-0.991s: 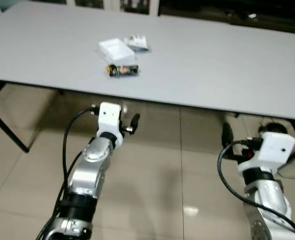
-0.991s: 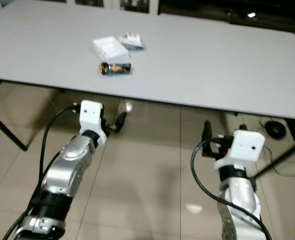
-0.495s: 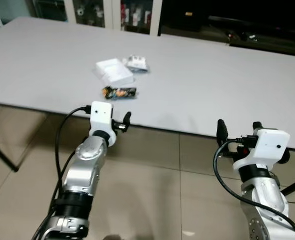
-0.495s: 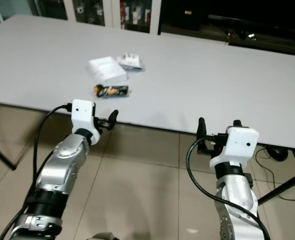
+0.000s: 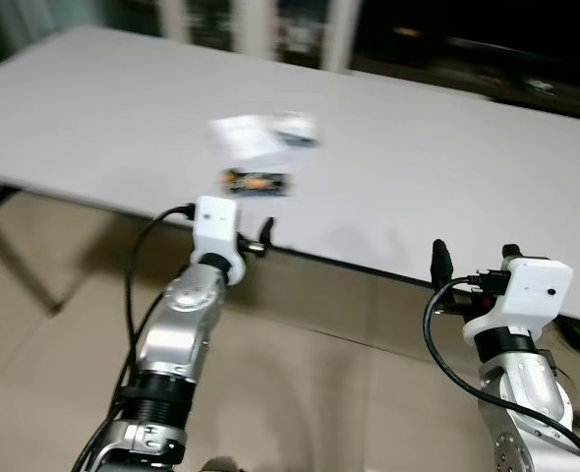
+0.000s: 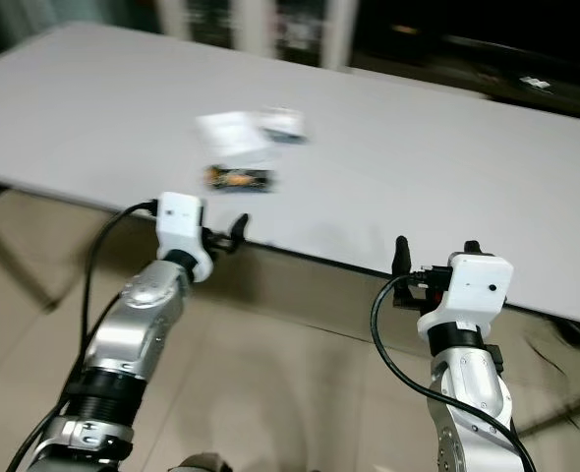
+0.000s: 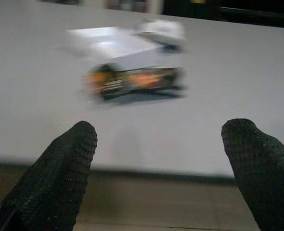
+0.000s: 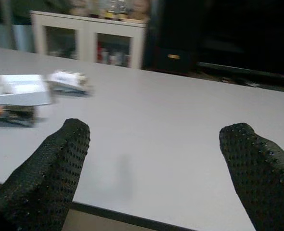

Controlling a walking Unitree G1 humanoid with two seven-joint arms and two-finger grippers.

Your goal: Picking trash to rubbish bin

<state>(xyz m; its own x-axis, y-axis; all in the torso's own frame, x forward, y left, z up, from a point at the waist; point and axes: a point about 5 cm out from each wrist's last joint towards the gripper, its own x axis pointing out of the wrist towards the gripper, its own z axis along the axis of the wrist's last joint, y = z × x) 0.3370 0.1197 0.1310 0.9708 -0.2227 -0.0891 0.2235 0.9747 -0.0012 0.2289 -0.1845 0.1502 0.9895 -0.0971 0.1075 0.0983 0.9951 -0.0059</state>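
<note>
The dark snack wrapper (image 5: 257, 182) sits a little nearer the left gripper (image 5: 266, 236) than half a second ago, though the whole head view has shifted and blurred, so the camera moved; the trash itself lies in the same cluster on the desk (image 5: 447, 167). The wrapper is a long, dark packet with orange and yellow print, lying flat, smeared by motion blur. Just beyond it, at its 12 o'clock, lies a flat white packet (image 5: 241, 136), and at about 1 o'clock a smaller crumpled white wrapper (image 5: 296, 127), close beside the packet.

The left gripper hovers at the desk's near edge, at the dark wrapper's 6 o'clock, jaws spread wide and empty. The right gripper (image 5: 472, 258) hangs at the near edge well off at 4 o'clock, jaws also wide and empty.
</note>
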